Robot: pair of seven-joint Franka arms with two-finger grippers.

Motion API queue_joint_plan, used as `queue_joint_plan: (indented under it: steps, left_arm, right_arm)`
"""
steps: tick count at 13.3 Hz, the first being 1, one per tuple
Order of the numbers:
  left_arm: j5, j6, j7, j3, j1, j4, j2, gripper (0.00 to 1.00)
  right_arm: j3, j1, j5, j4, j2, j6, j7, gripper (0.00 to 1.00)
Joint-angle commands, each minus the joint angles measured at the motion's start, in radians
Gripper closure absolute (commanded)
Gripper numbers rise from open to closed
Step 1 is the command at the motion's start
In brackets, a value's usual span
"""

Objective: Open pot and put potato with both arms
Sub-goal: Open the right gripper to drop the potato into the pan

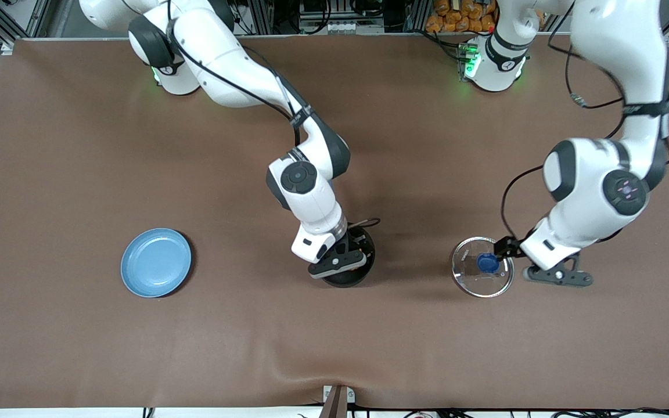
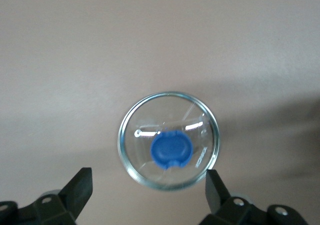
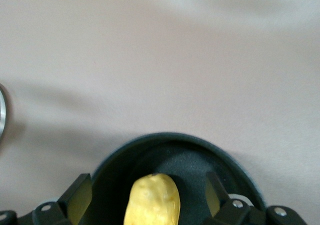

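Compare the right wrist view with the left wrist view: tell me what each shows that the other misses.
Only the right wrist view shows the potato lying in the open pot, between the spread fingers of the right tool. Only the left wrist view shows the whole glass lid with its blue knob, flat on the table, and the left tool, open and clear of it. Both show the bare brown table.

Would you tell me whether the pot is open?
Open: the lid lies on the table apart from the pot, toward the left arm's end.
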Motion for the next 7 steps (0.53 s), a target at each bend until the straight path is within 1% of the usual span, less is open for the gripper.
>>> queue_joint_plan:
  steps: [1,5,7]
  left_arm:
    - [0.031,-0.071,0.014,0.000,0.002,-0.016,-0.074,0.00]
    - [0.033,-0.173,-0.024,0.000,-0.001,0.056,-0.083,0.00]
    - [0.060,-0.193,-0.033,-0.001,-0.007,0.072,-0.092,0.00]
  right_arm:
    - [-0.050,-0.017,-0.008,-0.023,-0.098,-0.121,0.013,0.00]
    - [-0.204,-0.014,-0.009,-0.028,-0.213,-0.368,0.003,0.00]
    - [-0.262,-0.019,-0.009,-0.029,-0.262,-0.498,0.003,0.00]
